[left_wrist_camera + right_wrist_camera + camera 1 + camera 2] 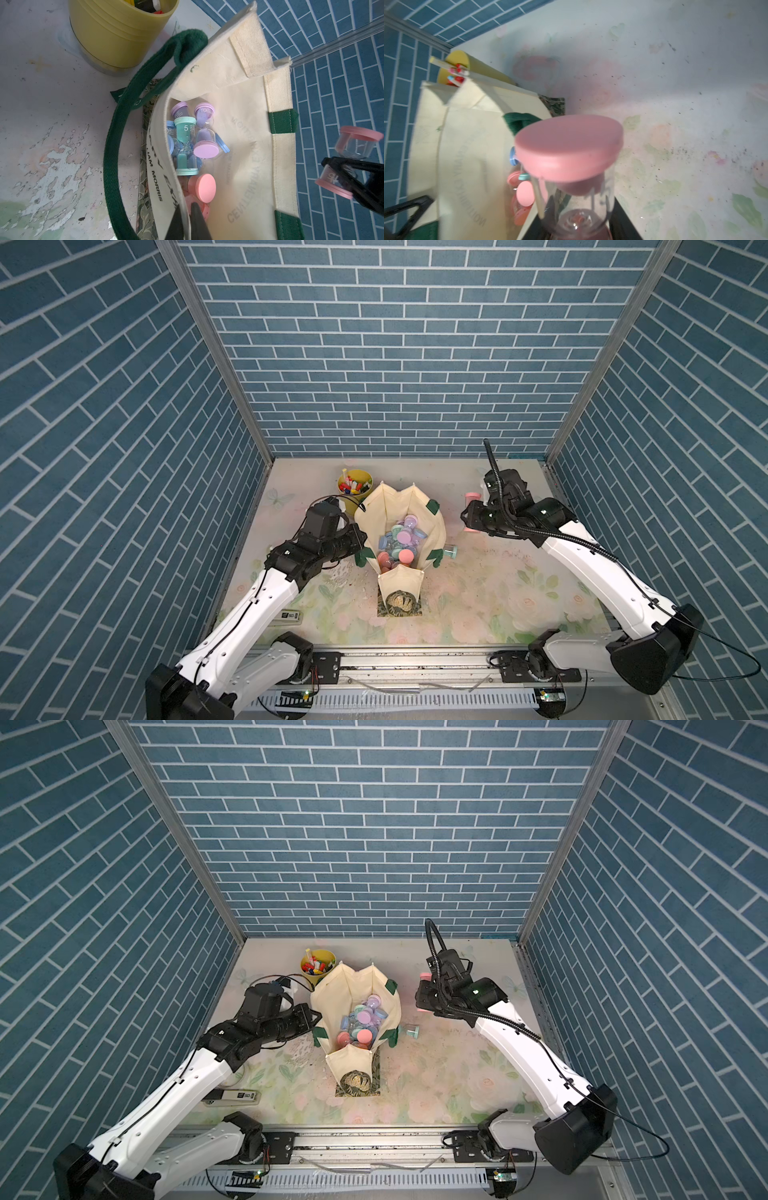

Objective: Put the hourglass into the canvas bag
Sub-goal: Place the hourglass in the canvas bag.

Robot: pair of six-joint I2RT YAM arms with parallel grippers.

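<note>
Right tool (471,515), clamped on the waist of the pink hourglass (569,143), holds it aloft just beside the canvas bag (432,522) while the left tool (190,220) pinches the bag's rim; the carry is in hand, and the next move calls for clearing that rim, then releasing above the open mouth.

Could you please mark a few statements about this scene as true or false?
1. The right tool holds a pink hourglass. True.
2. That hourglass is already inside the canvas bag. False: it is held outside the bag.
3. The left tool is clamped on the bag's rim. True.
4. The bag is empty. False: several hourglasses lie in it.
5. A teal hourglass lies on the table beside the bag. True.
6. The yellow cup has tipped over. False: it stands upright.
</note>
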